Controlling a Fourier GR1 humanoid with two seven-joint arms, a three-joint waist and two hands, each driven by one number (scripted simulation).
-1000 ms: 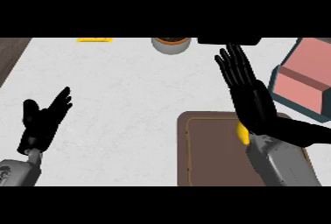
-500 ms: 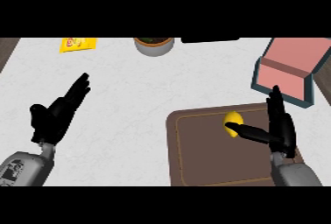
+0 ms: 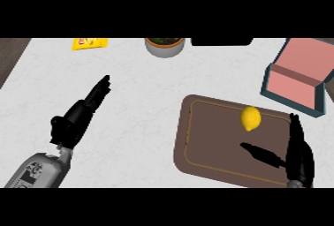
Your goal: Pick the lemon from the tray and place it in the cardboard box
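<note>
The lemon (image 3: 251, 118) lies untouched on the tray (image 3: 202, 150) by the desk's right edge. The right hand (image 3: 299, 161) is held open just beside it, and the left hand (image 3: 77, 118) rests open near the left edge. Were the fingers closed off-centre, the lemon could be rolled away. Nothing legible is seen on the yellow packet (image 3: 90, 43).
</note>
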